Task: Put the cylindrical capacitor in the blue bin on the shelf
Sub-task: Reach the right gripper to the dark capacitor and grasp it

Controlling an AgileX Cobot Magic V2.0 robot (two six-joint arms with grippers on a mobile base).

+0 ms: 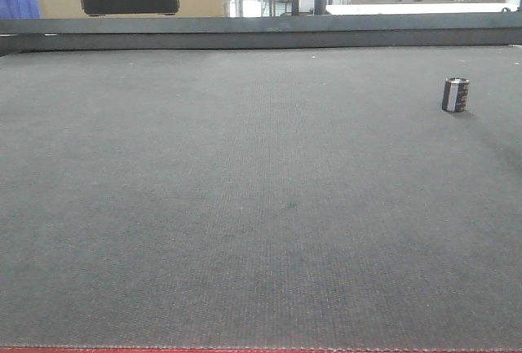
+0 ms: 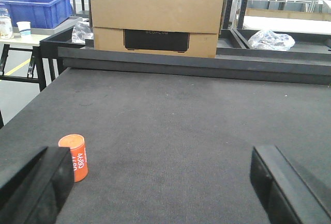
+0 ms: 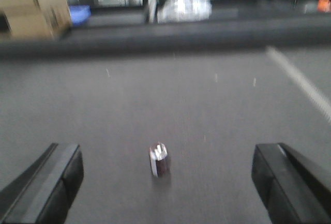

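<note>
The cylindrical capacitor [image 1: 455,94] is a stubby black cylinder with a pale stripe, standing upright on the dark mat at the far right. In the blurred right wrist view the capacitor [image 3: 160,159] stands ahead of my right gripper [image 3: 165,182], between the lines of its wide-open fingers [image 3: 62,175] and apart from both. My left gripper [image 2: 163,182] is open over bare mat, holding nothing. A blue bin [image 2: 37,8] sits at the far left on a side table. The shelf is in the background.
An orange cylinder [image 2: 75,157] with white digits stands just beyond my left gripper's left finger. A cardboard box [image 2: 155,21] sits behind the raised dark rail [image 2: 196,66] at the mat's far edge. A crumpled plastic bag [image 2: 270,40] lies at the right rear.
</note>
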